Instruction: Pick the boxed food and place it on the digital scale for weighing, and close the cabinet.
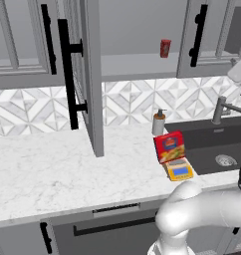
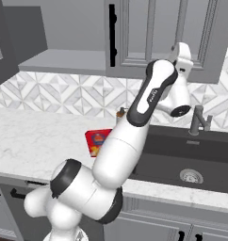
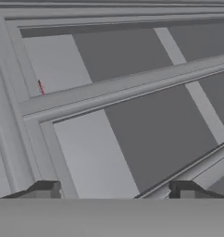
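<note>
Gripper (image 3: pixel 113 190) empty, jaws wide apart, raised close before panelled front of cabinet (image 3: pixel 132 106). Boxed food (image 1: pixel 170 147) far below gripper, leaning on digital scale (image 1: pixel 179 171) on worktop (image 1: pixel 53 169). Open cabinet door (image 1: pixel 90 74) off to gripper's left, long axis vertical, edge-on over worktop; free room around it for swing.
</note>
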Controlling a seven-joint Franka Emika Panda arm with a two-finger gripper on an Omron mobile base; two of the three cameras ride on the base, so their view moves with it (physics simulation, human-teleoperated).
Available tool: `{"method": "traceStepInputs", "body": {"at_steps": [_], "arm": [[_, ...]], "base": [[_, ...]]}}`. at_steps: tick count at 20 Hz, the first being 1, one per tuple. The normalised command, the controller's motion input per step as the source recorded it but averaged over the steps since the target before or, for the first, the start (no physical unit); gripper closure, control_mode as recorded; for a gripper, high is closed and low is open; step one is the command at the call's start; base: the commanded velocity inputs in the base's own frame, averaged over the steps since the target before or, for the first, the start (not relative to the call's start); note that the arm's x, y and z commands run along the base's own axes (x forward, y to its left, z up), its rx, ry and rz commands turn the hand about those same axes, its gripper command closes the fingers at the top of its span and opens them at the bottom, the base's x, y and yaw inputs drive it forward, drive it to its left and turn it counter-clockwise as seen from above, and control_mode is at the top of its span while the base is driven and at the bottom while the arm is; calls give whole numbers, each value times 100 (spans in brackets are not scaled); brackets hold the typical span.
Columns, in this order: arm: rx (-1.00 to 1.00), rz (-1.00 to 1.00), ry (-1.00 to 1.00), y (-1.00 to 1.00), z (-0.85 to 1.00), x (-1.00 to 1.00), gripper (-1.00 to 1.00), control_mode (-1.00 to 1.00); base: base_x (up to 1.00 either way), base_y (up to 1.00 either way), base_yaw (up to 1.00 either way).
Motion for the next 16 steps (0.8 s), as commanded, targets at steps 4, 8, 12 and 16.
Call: {"method": "traceStepInputs", "body": {"at_steps": [4,8,12,16], "arm": [[0,0,0,6,-37,100,-100,-100],[2,0,-12,4,-14,-53,-100,-100],[2,0,-45,8,-51,-100,-100,-100],[-13,0,-74,68,-31,-100,-100,-100]], "base": [[0,0,0],[0,0,0],[0,0,0],[0,0,0]]}}
